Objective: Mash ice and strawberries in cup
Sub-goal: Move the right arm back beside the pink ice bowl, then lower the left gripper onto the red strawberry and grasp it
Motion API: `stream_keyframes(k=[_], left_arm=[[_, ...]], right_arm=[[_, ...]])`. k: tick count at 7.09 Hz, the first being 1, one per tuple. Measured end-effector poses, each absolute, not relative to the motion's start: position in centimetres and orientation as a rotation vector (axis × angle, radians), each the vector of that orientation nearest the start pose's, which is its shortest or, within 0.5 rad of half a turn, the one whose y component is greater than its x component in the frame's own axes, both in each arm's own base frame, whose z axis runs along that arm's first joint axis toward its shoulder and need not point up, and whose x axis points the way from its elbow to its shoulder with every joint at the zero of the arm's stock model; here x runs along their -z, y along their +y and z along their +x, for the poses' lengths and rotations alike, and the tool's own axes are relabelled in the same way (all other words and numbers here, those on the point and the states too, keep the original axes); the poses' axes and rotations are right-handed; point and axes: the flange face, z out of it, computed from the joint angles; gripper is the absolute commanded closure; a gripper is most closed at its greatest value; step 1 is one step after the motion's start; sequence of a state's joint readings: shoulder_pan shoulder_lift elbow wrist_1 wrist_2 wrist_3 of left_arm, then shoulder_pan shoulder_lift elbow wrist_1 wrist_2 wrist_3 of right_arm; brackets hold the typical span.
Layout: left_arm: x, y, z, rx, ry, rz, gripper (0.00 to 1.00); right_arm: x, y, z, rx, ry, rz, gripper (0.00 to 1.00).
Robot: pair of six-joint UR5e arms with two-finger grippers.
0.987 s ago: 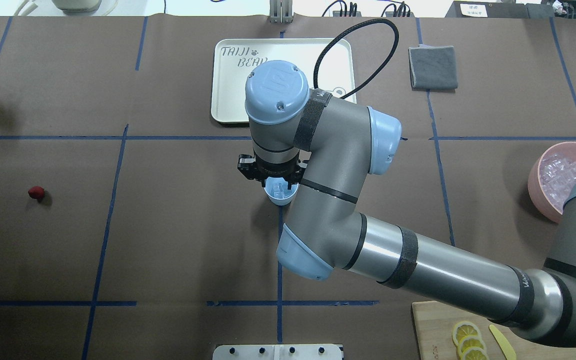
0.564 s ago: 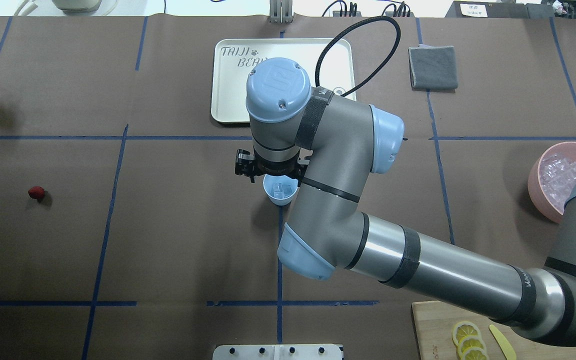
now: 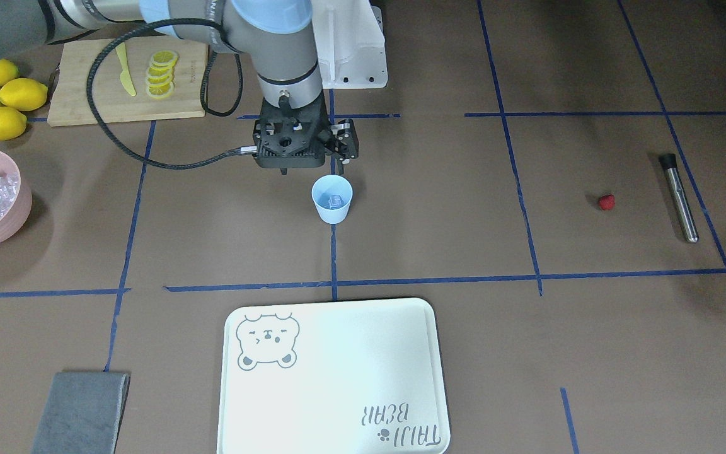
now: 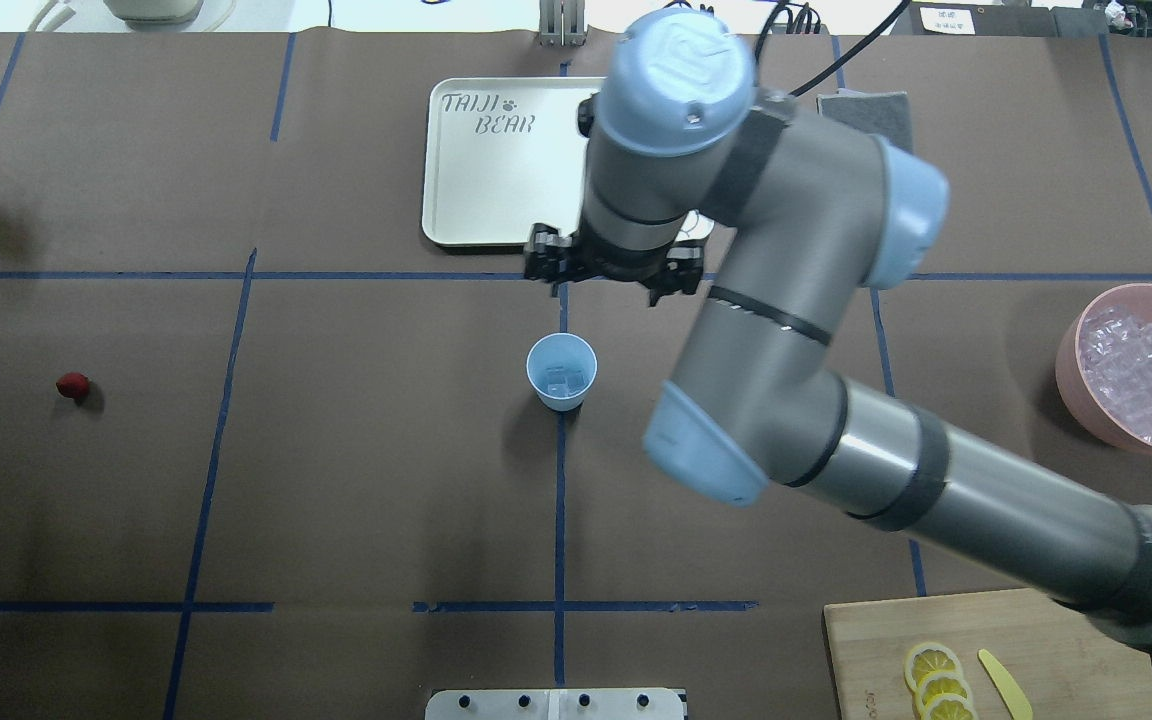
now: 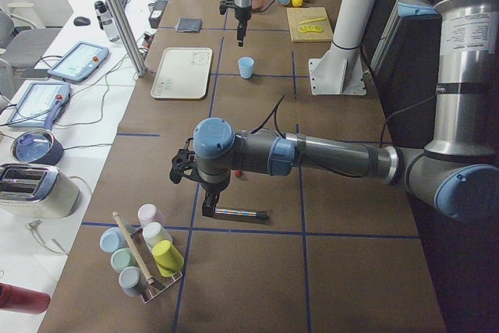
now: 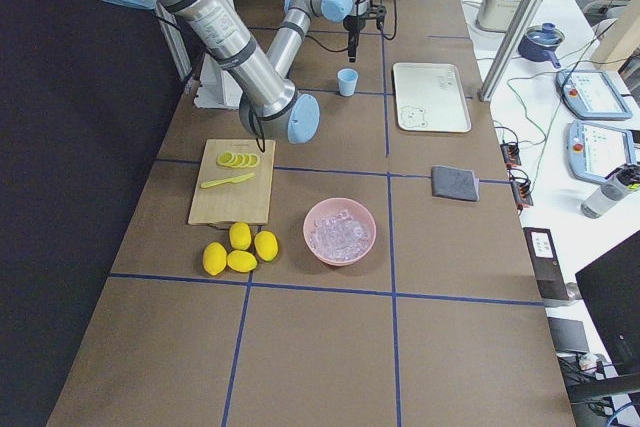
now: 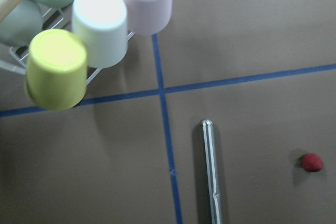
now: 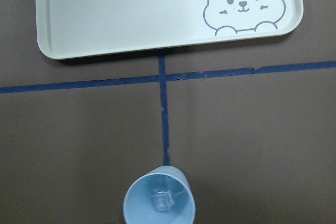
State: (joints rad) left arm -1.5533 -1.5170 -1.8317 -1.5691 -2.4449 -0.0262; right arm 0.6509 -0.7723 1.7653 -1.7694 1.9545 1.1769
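Brown paper crossed with blue tape covers the bench (image 4: 336, 480), and the light blue cup (image 4: 561, 372) stands upright at its middle with one ice cube (image 4: 558, 381) in the bottom. The strawberry (image 4: 73, 386) is not in the cup. It lies on the bare bench well off to the cup's left. The steel muddler (image 3: 678, 197) lies just beyond it, farther still from the cup, its long axis running toward and away from my base. My left jaws hang over the muddler, so they are far nearer the berry than my right jaws, which are up above the cup. My right jaws are open; I cannot tell whether the left pair is open or closed. 1 second ago my right jaws sat low over the cup's rim and hid part of it. Now they have risen and drawn off, the whole mouth shows, and cup and berry have stayed put.
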Motion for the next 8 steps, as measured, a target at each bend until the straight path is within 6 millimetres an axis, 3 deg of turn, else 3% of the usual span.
stream_keyframes(k=[2, 3, 6, 8], left_arm=[[-51.5, -46.1, 0.5, -0.060, 0.890, 0.129, 0.00], [-51.1, -45.3, 3.2, -0.044, 0.884, 0.131, 0.01], [-52.9, -43.4, 13.1, 0.058, 0.839, 0.162, 0.01], [-55.4, -43.3, 19.2, 0.104, 0.824, 0.190, 0.01]], right_arm=[[-17.8, -49.3, -38.7, -0.007, -0.836, 0.136, 0.01], [-20.6, -50.5, -34.4, 0.031, -0.833, 0.147, 0.01], [-30.3, -53.5, -19.7, 0.139, -0.828, 0.163, 0.01], [-37.9, -53.4, -11.0, 0.204, -0.777, 0.184, 0.01]])
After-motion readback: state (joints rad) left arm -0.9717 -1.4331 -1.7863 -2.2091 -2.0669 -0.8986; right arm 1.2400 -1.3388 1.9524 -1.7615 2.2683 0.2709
